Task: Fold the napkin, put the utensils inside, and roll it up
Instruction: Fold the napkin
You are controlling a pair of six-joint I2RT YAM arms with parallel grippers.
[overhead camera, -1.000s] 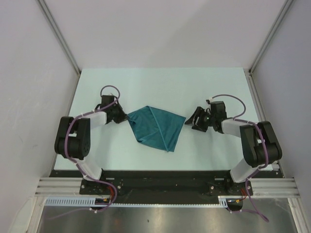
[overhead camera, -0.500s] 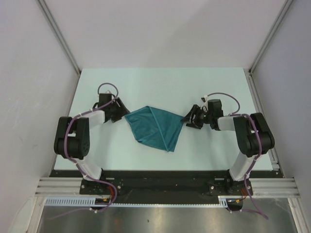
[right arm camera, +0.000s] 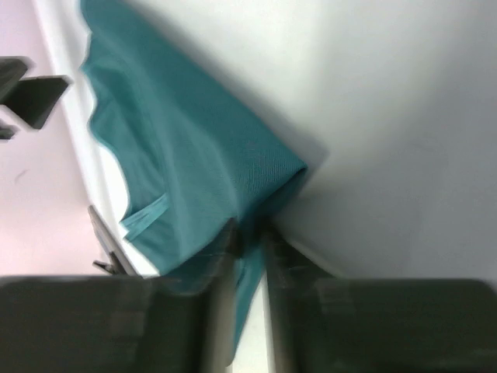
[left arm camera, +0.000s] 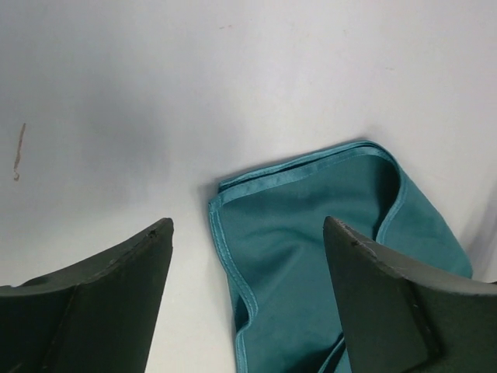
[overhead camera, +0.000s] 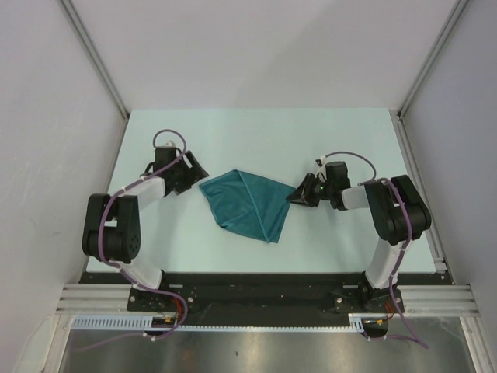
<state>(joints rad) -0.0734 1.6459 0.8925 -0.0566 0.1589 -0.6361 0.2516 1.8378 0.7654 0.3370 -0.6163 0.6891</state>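
The teal napkin (overhead camera: 248,203) lies folded into an uneven, many-sided shape at the middle of the table. My left gripper (overhead camera: 194,172) is open just left of its left corner, touching nothing. In the left wrist view that hemmed corner of the napkin (left arm camera: 326,225) lies flat between and beyond the spread fingers of the left gripper (left arm camera: 248,225). My right gripper (overhead camera: 299,194) is at the napkin's right corner. Its wrist view shows the right gripper (right arm camera: 248,229) shut on the edge of the napkin (right arm camera: 178,148), with cloth pinched between the fingers. The utensils are out of view.
The pale table (overhead camera: 256,132) is boxed in by white walls with metal posts at the back corners. A small brown mark (left arm camera: 19,151) lies on the surface to the left of the left gripper. Both arm bases sit at the near edge.
My left gripper has opened, let go of the napkin's left corner and drawn back a little. My right gripper has moved left to the right corner and closed on it.
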